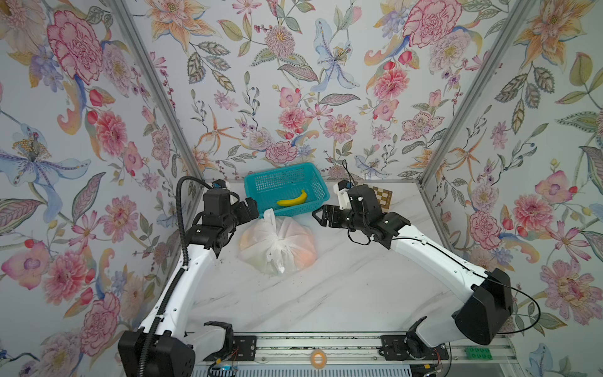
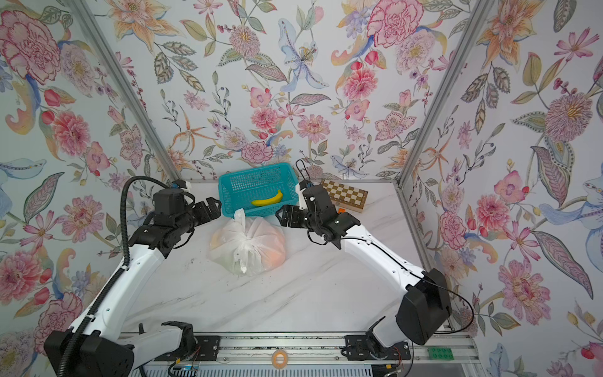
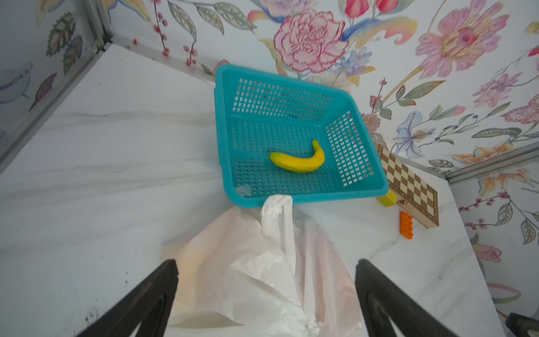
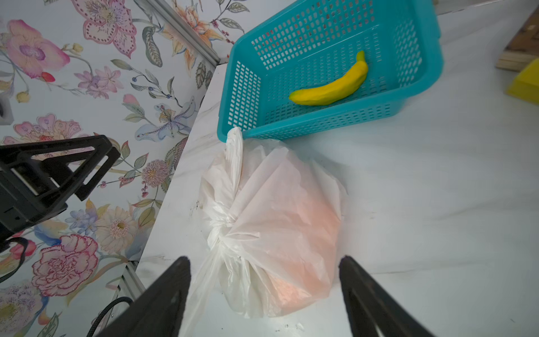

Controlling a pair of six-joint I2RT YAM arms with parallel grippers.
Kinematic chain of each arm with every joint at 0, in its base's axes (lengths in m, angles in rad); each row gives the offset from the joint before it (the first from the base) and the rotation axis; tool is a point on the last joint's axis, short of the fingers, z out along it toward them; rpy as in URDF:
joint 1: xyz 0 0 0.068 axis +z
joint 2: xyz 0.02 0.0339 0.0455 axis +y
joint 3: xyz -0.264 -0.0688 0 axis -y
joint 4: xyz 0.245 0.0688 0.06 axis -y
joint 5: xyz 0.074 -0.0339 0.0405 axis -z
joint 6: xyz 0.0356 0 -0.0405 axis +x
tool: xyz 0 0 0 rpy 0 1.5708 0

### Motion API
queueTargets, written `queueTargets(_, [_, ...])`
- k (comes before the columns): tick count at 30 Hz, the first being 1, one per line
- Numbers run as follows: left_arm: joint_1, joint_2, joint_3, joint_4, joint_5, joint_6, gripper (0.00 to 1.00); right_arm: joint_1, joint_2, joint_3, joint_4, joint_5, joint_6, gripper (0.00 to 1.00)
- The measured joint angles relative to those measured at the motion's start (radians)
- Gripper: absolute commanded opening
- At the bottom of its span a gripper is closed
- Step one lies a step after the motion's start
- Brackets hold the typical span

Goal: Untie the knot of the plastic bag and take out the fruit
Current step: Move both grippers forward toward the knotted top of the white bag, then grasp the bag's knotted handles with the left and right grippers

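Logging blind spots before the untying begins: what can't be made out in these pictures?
- Fruit inside the thin translucent white plastic bag: only orange and pale blurs through the film, all views.
- The bag's bunched knot: how the loops cross, buried in folds.
- Wooden chessboard: mostly behind the right arm in a top view.

Plastic bag [image 1: 277, 241]: translucent white, peach and orange tints showing through.
Basket [image 1: 284, 178]: teal, grid of small holes.
Banana [image 1: 292, 199]: yellow.
Table [image 1: 342, 287]: white marble, grey veins.
Walls [image 1: 293, 81]: pale, with pink, blue and orange flowers.
Chessboard [image 2: 346, 195]: brown and cream checks.
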Motion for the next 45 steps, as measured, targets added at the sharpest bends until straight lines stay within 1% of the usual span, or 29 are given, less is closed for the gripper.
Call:
queueTargets(3, [-0.025, 0.055, 0.034, -0.098, 0.025, -0.021, 0.86, 0.021, 0.103, 0.073, -0.024, -0.048, -0.008, 0.75])
queueTargets(6, [-0.044, 0.105, 0.038, -0.156, 0.061, -0.047, 0.79, 0.040, 0.206, 0.151, -0.057, -0.095, -0.019, 0.74])
queueTargets(8, [-0.052, 0.135, 0.038, -0.177, 0.084, -0.061, 0.76, 0.051, 0.270, 0.203, -0.088, -0.121, -0.034, 0.71])
queueTargets(13, [-0.067, 0.211, 0.038, -0.192, 0.142, -0.094, 0.69, 0.071, 0.400, 0.315, -0.158, -0.170, -0.068, 0.69])
queueTargets(18, [-0.085, 0.272, 0.038, -0.189, 0.190, -0.106, 0.64, 0.088, 0.470, 0.368, -0.224, -0.192, -0.106, 0.67])
queueTargets(22, [-0.092, 0.317, 0.038, -0.169, 0.219, -0.126, 0.62, 0.093, 0.492, 0.375, -0.253, -0.200, -0.124, 0.60])
queueTargets(25, [-0.092, 0.343, 0.041, -0.161, 0.226, -0.143, 0.55, 0.095, 0.510, 0.387, -0.264, -0.205, -0.129, 0.55])
queueTargets(28, [-0.092, 0.386, 0.049, -0.156, 0.221, -0.151, 0.49, 0.097, 0.537, 0.401, -0.265, -0.208, -0.132, 0.50])
queueTargets(30, [-0.092, 0.405, 0.049, -0.156, 0.216, -0.154, 0.47, 0.098, 0.553, 0.403, -0.266, -0.211, -0.133, 0.49])
queueTargets(32, [-0.092, 0.414, 0.049, -0.154, 0.215, -0.153, 0.45, 0.100, 0.562, 0.403, -0.271, -0.211, -0.136, 0.45])
queueTargets(34, [-0.092, 0.421, 0.049, -0.153, 0.217, -0.156, 0.38, 0.101, 0.565, 0.403, -0.272, -0.211, -0.144, 0.38])
queueTargets(35, [-0.092, 0.423, 0.049, -0.151, 0.219, -0.156, 0.34, 0.102, 0.565, 0.403, -0.272, -0.211, -0.145, 0.33])
queueTargets(38, [-0.092, 0.433, 0.049, -0.149, 0.230, -0.152, 0.25, 0.103, 0.565, 0.403, -0.272, -0.211, -0.153, 0.14])
queueTargets(40, [-0.092, 0.436, 0.049, -0.149, 0.233, -0.149, 0.18, 0.103, 0.565, 0.403, -0.274, -0.211, -0.150, 0.08])
queueTargets(42, [-0.092, 0.436, 0.049, -0.148, 0.233, -0.146, 0.11, 0.102, 0.565, 0.403, -0.274, -0.209, -0.151, 0.00])
queueTargets(44, [-0.092, 0.436, 0.049, -0.147, 0.230, -0.142, 0.03, 0.102, 0.565, 0.402, -0.274, -0.202, -0.143, 0.00])
queueTargets(45, [-0.092, 0.436, 0.049, -0.146, 0.229, -0.138, 0.01, 0.102, 0.565, 0.400, -0.273, -0.197, -0.138, 0.00])
